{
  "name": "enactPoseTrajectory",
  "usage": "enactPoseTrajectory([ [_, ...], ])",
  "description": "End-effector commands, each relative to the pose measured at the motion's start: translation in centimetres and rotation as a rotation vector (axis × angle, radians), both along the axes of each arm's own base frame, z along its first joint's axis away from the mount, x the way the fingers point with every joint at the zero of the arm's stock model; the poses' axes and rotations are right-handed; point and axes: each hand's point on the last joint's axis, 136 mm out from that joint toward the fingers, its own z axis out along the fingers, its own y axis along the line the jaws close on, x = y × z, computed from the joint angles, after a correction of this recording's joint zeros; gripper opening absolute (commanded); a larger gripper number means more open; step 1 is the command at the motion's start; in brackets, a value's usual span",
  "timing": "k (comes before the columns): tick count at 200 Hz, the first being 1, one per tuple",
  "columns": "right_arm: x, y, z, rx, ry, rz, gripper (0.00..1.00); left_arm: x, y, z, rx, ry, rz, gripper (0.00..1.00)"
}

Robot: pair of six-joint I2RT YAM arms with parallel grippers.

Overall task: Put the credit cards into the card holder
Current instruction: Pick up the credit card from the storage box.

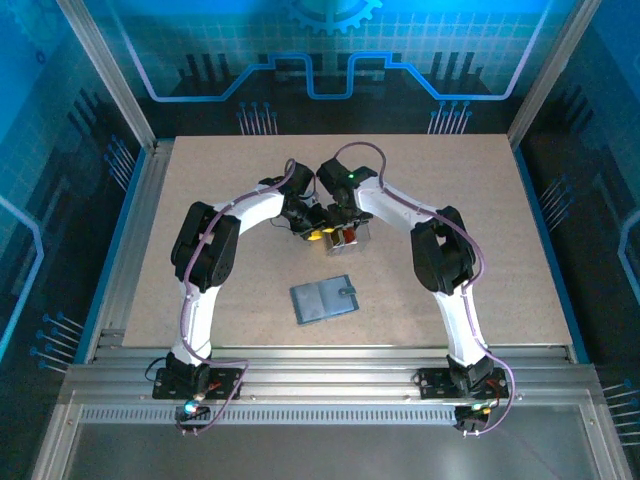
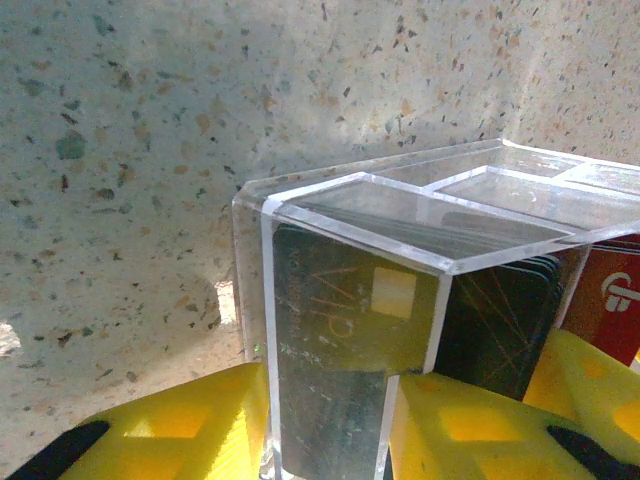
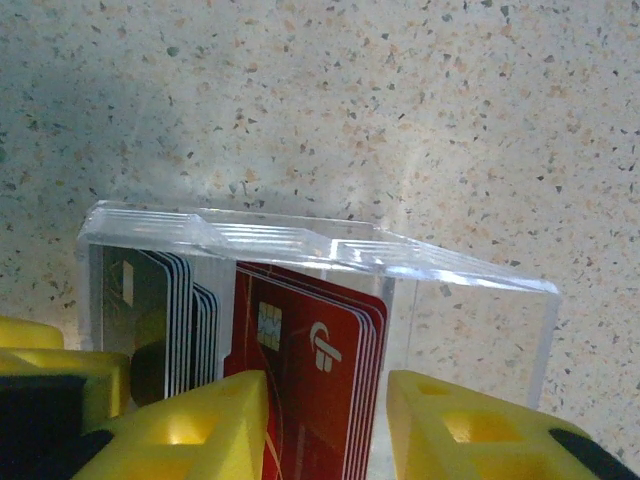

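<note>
Left gripper (image 2: 330, 388): half apart, its fingers (image 2: 200, 430) pressed to both sides of the end slot of the clear box (image 2: 430, 190), holding it. A grey card (image 2: 330, 310) stands in that slot, with black cards (image 2: 500, 310) next along. Right gripper (image 3: 325, 390): narrow gap astride the red cards (image 3: 310, 340) standing in the box; whether it grips them, cannot tell. Holder (image 1: 323, 300): open, flat on the worktop (image 1: 480, 200), on the near side of the box, apart from both grippers

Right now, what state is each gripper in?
Left gripper: closed on the clear card stand.
Right gripper: jaws astride the red cards; grip cannot be told.
</note>
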Motion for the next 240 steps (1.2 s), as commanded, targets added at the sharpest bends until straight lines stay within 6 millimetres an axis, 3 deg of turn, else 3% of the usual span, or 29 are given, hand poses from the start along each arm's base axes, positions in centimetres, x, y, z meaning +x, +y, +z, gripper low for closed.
enactPoseTrajectory([
  [1, 0.7, -0.7, -0.1, -0.024, -0.003, -0.007, 0.38, -2.0, 0.7, -2.5, 0.047, 0.074, -0.022, 0.36],
  [51, 0.8, -1.6, -0.5, -0.07, -0.008, -0.012, 0.39, -2.2, 0.9, -2.9, 0.051, 0.082, -0.018, 0.36],
  [101, 0.9, -2.3, 0.8, -0.094, -0.036, -0.014, 0.38, -2.4, 1.1, -3.1, 0.053, 0.088, -0.014, 0.36],
  [240, 0.5, -1.6, 3.3, -0.102, -0.07, 0.026, 0.32, -2.6, 1.0, -3.6, 0.047, 0.098, -0.009, 0.36],
])
